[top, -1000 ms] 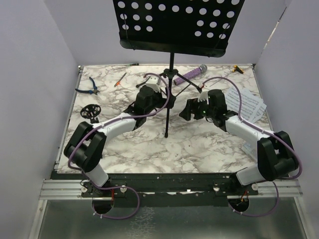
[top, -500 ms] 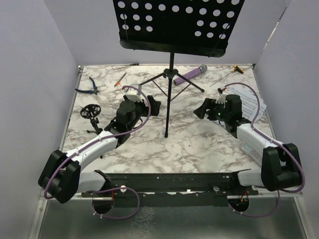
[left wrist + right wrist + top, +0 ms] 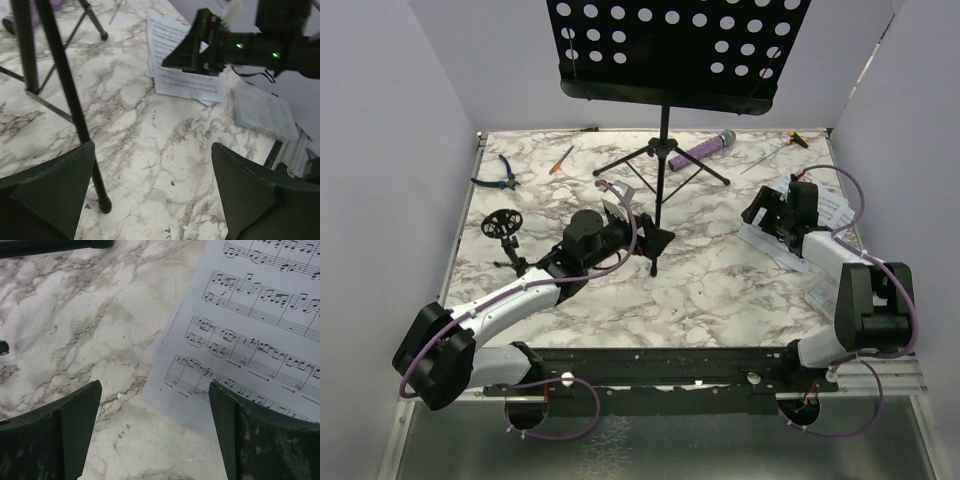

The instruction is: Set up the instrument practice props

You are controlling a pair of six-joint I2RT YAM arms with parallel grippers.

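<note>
The tall black music stand (image 3: 663, 160) stands at the table's back middle, its perforated desk (image 3: 670, 45) high above. My left gripper (image 3: 655, 238) is open and empty just beside the stand's front leg (image 3: 70, 105), with the leg's foot (image 3: 104, 205) next to my left finger. My right gripper (image 3: 758, 212) is open and empty, low over the left edge of the white sheet-music pages (image 3: 250, 315), which lie at the right (image 3: 830, 212). The purple microphone (image 3: 705, 148) lies behind the stand. The small black mic stand (image 3: 503, 225) stands at the left.
Blue-handled pliers (image 3: 500, 175) and a small screwdriver (image 3: 563, 158) lie at the back left. A yellow-tipped tool (image 3: 792, 140) lies at the back right. A clear plastic box (image 3: 825, 290) sits near the right front edge, also in the left wrist view (image 3: 262, 110).
Both grippers left the stand's pole. The left one drew back left, then came right to the front leg's foot. The right one moved right onto the sheet music's edge.
</note>
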